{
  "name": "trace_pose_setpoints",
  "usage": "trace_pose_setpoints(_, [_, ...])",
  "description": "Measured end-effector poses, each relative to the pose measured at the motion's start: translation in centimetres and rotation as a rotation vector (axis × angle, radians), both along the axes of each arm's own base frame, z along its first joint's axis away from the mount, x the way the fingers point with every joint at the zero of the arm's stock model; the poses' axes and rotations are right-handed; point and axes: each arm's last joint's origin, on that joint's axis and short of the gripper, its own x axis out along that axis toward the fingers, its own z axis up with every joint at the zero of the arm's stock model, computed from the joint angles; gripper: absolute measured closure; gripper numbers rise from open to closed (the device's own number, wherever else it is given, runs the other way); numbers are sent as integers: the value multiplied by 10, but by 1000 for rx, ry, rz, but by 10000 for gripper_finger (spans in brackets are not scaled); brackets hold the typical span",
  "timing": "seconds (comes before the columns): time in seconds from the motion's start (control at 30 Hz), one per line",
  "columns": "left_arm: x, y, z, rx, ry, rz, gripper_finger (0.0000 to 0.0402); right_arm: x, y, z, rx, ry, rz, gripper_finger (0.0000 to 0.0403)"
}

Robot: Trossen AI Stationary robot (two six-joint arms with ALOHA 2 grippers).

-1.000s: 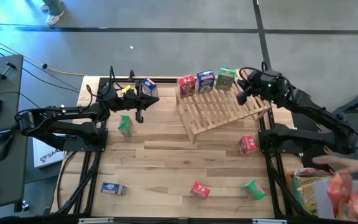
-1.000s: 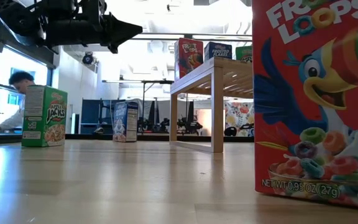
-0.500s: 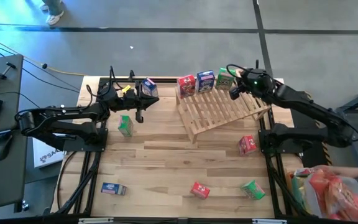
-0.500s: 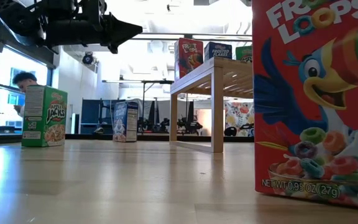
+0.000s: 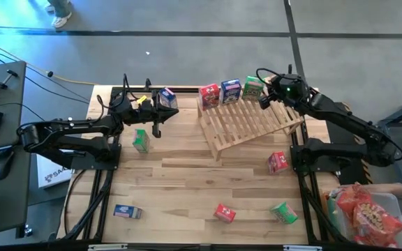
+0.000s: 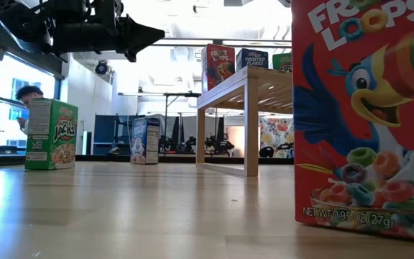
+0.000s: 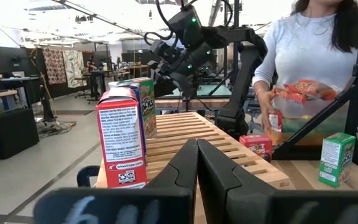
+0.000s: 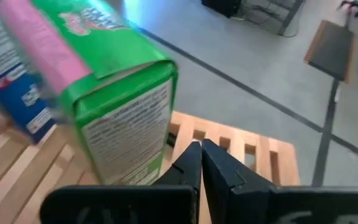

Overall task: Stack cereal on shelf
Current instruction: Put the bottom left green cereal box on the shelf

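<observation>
Both pairs of jaws were closed on nothing: the right gripper (image 5: 262,102) hung with its fingers pressed together just beside the green box (image 5: 252,88) at the top of the shelf (image 5: 251,123), and the left gripper (image 5: 156,128) hovered above the table (image 5: 180,188) near the far left corner, fingers likewise touching with nothing between them.

Three cereal boxes stood in a row along the shelf's high edge: a red box (image 5: 209,95), a blue box (image 5: 231,90) and the green one. That looked like roughly a third of the job done.

Six boxes remained on the table. A blue-and-white box (image 5: 167,98) stood near the far edge, close to the left gripper, with a green Apple Jacks box (image 5: 141,140) a little nearer the front. A red box (image 5: 278,162) lay beside the shelf's lower right end. Along the front lay a blue box (image 5: 128,211), a red Froot Loops box (image 5: 224,213) and another green box (image 5: 283,213), well apart from one another.
</observation>
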Motion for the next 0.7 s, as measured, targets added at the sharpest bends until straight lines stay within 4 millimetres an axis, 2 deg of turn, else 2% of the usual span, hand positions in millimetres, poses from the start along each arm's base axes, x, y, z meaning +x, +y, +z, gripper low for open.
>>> trace_pose_setpoints(0.2, [0, 0, 0, 0, 0, 0, 401, -4, 5, 3, 27, -48, 19, 403])
trace_pose_setpoints(0.7, [0, 0, 0, 0, 0, 0, 401, 18, -15, 3, -117, -7, 94, 403])
